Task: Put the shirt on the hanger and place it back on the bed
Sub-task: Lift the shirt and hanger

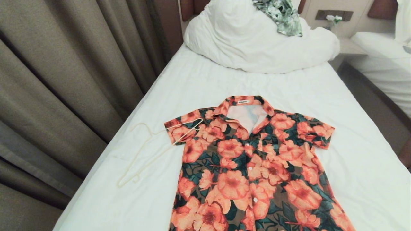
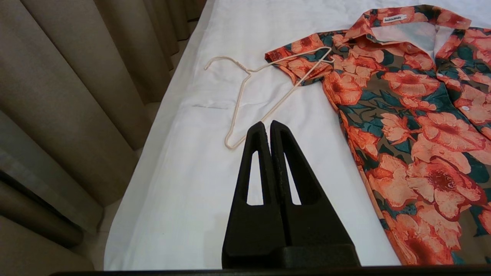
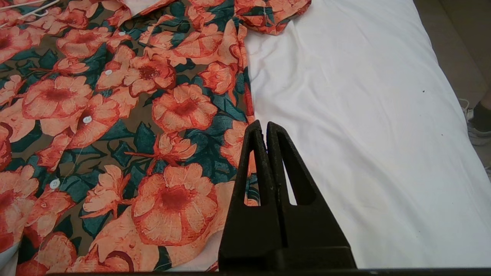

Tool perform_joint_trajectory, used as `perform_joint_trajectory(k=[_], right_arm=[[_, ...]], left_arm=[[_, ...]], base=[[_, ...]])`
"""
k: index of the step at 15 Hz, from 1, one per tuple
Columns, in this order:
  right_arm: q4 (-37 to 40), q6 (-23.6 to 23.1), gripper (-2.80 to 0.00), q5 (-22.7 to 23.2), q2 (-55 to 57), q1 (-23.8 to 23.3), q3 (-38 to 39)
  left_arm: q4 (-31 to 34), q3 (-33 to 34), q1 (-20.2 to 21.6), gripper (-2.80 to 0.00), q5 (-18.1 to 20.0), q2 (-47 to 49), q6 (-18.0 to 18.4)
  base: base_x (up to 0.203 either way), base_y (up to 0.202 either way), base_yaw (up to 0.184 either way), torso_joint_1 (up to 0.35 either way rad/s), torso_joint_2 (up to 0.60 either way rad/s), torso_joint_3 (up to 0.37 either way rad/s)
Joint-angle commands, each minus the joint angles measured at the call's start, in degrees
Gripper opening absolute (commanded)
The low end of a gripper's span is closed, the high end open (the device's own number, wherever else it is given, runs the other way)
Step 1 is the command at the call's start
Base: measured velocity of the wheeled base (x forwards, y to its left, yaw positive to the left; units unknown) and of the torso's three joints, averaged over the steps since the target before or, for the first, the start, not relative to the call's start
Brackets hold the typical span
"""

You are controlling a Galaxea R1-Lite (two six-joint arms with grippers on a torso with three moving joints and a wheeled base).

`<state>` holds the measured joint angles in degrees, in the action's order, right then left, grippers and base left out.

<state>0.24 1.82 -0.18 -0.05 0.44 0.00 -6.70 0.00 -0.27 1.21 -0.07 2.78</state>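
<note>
Grey-brown curtains [image 1: 64,80] hang left of the long white-sheeted single bed [image 1: 199,83], bunched white duvet [image 1: 244,41] at far end w/ a small green-and-white leaf-print garment [image 1: 284,14] on top. Orange-pink floral short-sleeved button-up shirt [image 1: 253,166] lies flat, collar far. Thin cream-white wire hanger [image 1: 154,150] lies left, one corner resting on the shirt's left sleeve. My left claw [image 2: 267,124] and right claw [image 3: 264,124] hover near, both w/ fingers together, empty.

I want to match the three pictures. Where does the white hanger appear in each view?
Head view: the hanger lies left of the shirt.
Left wrist view: upper middle, beyond the shut left gripper.
Right wrist view: only a tip, top-left corner.
Shared landmark: the shirt.
</note>
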Motion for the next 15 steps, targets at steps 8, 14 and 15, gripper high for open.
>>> perform_joint_trajectory(k=[8,14,15], right_arm=[[0.02,0.03,-2.8,0.01,0.05,0.0,0.0],[0.02,0.03,-2.8,0.01,0.05,0.0,0.0],[0.02,0.03,-2.8,0.01,0.05,0.0,0.0]], left_arm=[[-0.06,2.29,0.0,-2.8,0.02,0.07,-0.05],[-0.06,2.29,0.0,-2.8,0.11,0.07,0.39],[-0.06,2.29,0.0,-2.8,0.11,0.07,0.3]], base=[[0.0,0.0,0.0,0.0,0.0,0.0],[0.0,0.0,0.0,0.0,0.0,0.0],[0.0,0.0,0.0,0.0,0.0,0.0]])
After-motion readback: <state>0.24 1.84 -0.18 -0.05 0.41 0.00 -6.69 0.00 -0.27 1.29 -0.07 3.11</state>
